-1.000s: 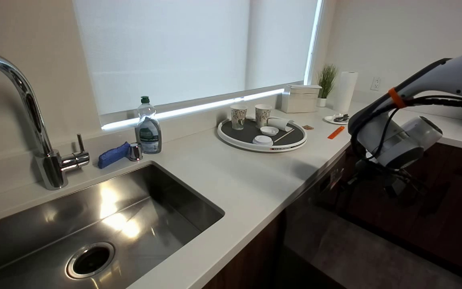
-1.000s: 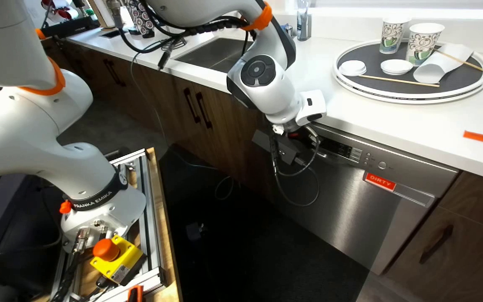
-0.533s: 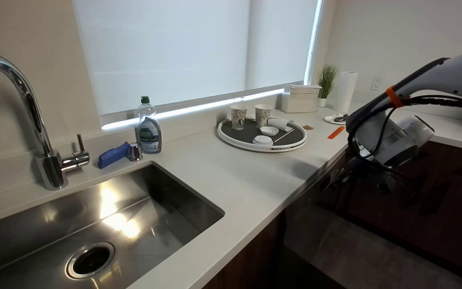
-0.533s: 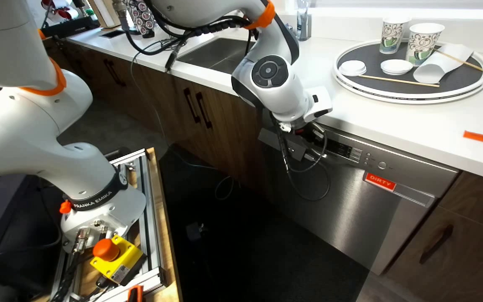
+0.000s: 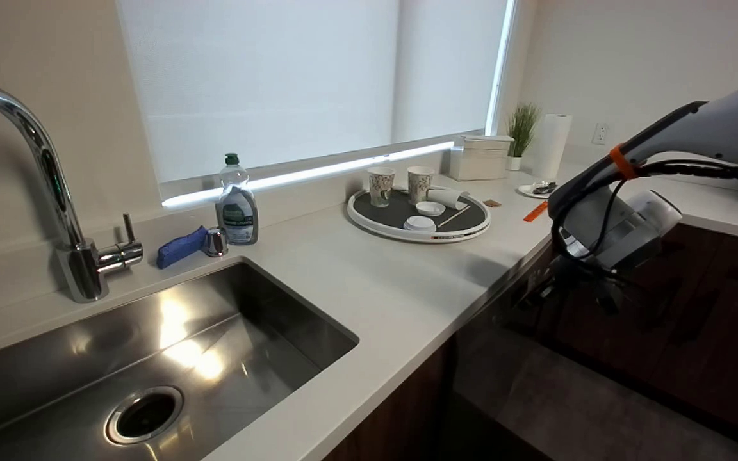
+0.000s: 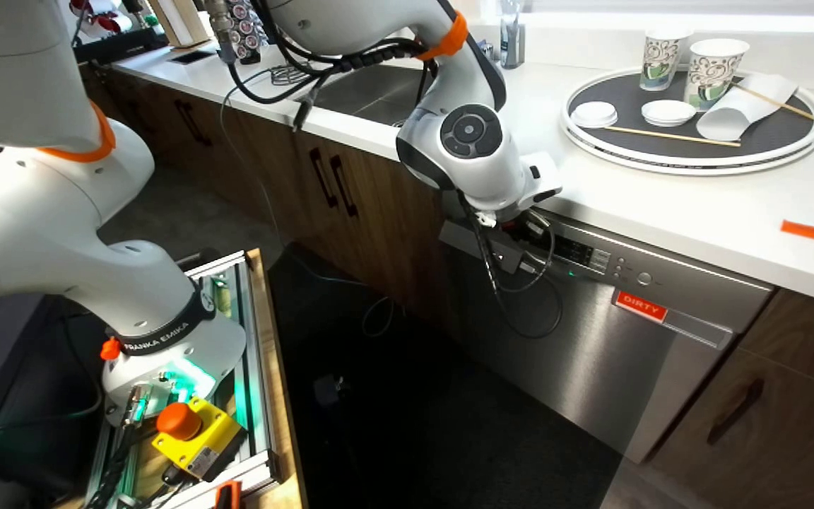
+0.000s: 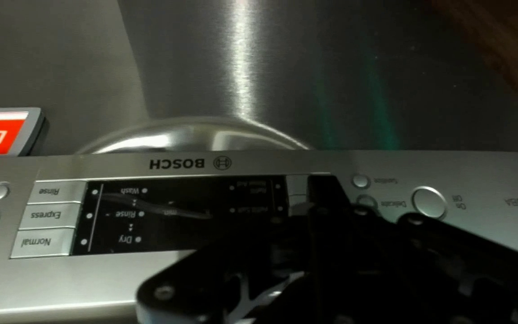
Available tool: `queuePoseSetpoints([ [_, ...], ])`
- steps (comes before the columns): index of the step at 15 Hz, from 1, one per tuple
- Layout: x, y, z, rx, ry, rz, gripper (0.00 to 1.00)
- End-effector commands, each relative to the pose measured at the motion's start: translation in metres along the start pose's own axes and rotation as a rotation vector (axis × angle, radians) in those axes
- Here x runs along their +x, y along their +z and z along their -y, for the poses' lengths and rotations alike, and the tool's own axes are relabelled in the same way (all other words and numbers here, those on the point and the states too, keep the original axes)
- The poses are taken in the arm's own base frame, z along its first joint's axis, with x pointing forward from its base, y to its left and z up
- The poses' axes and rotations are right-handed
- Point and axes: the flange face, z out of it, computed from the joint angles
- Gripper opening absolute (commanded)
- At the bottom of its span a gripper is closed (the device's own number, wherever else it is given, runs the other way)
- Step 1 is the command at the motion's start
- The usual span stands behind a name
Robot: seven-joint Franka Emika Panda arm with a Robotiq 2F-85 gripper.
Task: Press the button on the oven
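Gripper (image 7: 328,193) tips together, nr dishwasher (image 6: 591,332), L side. Btns (image 7: 429,202) prob. stiff, short travel: push centre, don't grip.

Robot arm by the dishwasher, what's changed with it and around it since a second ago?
In an exterior view, its wrist has moved right and slightly down, in front of the dishwasher. A green light now glows at the robot's base. I see nothing grasped or released. The tray, cups and dirty sign stayed put.
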Motion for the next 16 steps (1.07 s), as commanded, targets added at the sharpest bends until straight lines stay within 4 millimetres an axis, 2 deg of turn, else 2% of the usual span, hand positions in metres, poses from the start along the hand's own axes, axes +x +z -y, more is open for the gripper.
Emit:
queuePoseSetpoints([
  [1,0.002,0.013,-0.004,0.026,-0.005,0.015,0.00],
  [16,0.013,0.029,-0.010,0.034,0.002,0.001,0.00],
])
